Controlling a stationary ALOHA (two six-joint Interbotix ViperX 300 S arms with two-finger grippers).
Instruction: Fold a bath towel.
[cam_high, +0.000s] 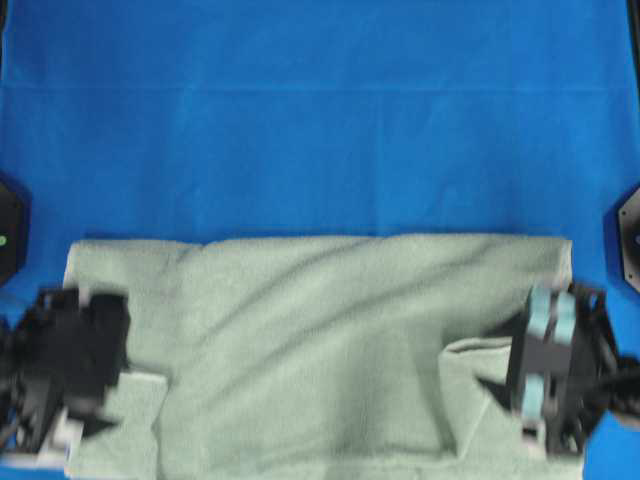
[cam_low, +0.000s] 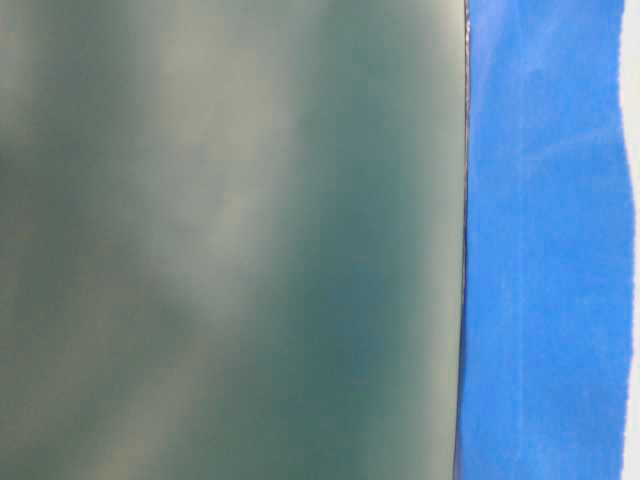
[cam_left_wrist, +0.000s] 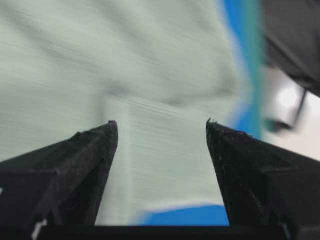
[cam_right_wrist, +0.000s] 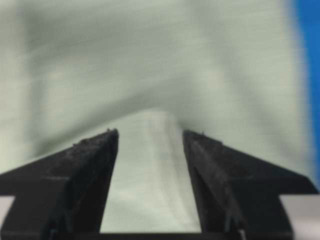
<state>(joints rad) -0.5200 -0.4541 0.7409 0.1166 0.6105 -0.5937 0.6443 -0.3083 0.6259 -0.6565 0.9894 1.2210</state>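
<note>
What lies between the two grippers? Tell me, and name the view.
Only the bath towel, spread unbroken from the left gripper to the right gripper; the overhead view shows it.

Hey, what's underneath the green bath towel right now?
The bath towel lies on the blue cloth surface, which shows around its far and side edges. Whatever sits beneath the towel's middle is covered and cannot be seen.

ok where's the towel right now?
In the overhead view the bath towel lies across the lower half of the blue cloth, between the left gripper and right gripper.
</note>
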